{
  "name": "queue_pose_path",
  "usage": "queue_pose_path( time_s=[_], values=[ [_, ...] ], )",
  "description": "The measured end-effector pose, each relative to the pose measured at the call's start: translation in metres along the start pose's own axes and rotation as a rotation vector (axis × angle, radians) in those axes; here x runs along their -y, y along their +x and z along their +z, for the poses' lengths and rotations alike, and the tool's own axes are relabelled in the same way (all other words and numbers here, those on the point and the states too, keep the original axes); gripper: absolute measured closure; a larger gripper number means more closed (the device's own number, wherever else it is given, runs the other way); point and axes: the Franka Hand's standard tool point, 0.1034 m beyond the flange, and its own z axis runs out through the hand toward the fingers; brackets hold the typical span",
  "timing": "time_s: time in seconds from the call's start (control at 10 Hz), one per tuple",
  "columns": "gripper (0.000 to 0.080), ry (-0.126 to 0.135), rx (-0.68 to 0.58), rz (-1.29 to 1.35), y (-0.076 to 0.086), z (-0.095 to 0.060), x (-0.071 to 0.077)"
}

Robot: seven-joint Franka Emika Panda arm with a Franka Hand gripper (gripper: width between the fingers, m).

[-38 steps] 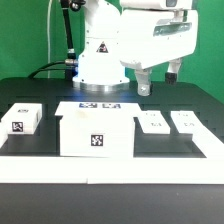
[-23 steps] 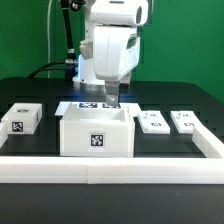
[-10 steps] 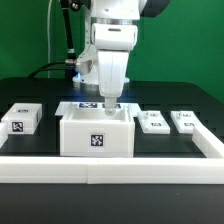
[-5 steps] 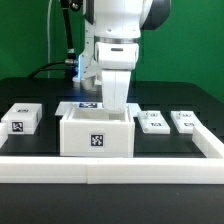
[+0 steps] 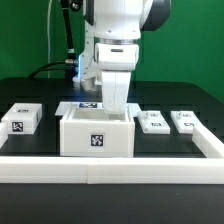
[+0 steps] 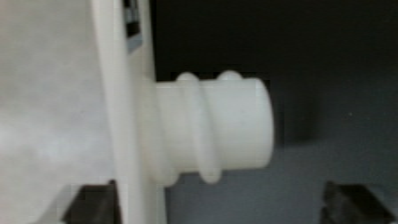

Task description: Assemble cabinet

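The cabinet (image 5: 97, 135) is a large white open-topped box with a square tag on its front, at the table's middle. My gripper (image 5: 118, 106) has come down at its back wall, near the exterior view's right corner, and its tips are hidden by the wall there. In the wrist view the white wall (image 6: 121, 100) runs through the picture with a ribbed round boss (image 6: 217, 128) sticking out of it. My gripper (image 6: 226, 205) is open, its dark fingers (image 6: 361, 205) standing wide apart on either side of wall and boss, touching neither.
Two small white tagged panels (image 5: 153, 122) (image 5: 186, 121) lie on the exterior view's right of the cabinet. A white tagged block (image 5: 21, 119) lies on its left. The marker board (image 5: 86, 106) lies behind the cabinet. A white rail (image 5: 110, 168) runs along the front.
Over the earlier frames the arm swung in over the cabinet and came down to its back wall. In the last half second nothing has visibly moved.
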Motion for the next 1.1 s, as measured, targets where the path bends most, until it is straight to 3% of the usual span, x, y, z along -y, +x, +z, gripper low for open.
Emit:
queue_pose_path(
  time_s=[0.1, 0.2, 0.3, 0.4, 1.1],
  values=[
    [0.0027, 0.000, 0.000, 0.000, -0.0001, 0.0000, 0.0000],
    [0.0519, 0.000, 0.000, 0.001, -0.0003, 0.0001, 0.0000],
    [0.0669, 0.000, 0.000, 0.001, -0.0004, 0.0001, 0.0001],
    [0.0756, -0.001, 0.000, 0.001, -0.0003, -0.0001, -0.0003],
    [0.0763, -0.007, -0.001, -0.005, -0.0003, -0.0005, -0.0032]
  ],
)
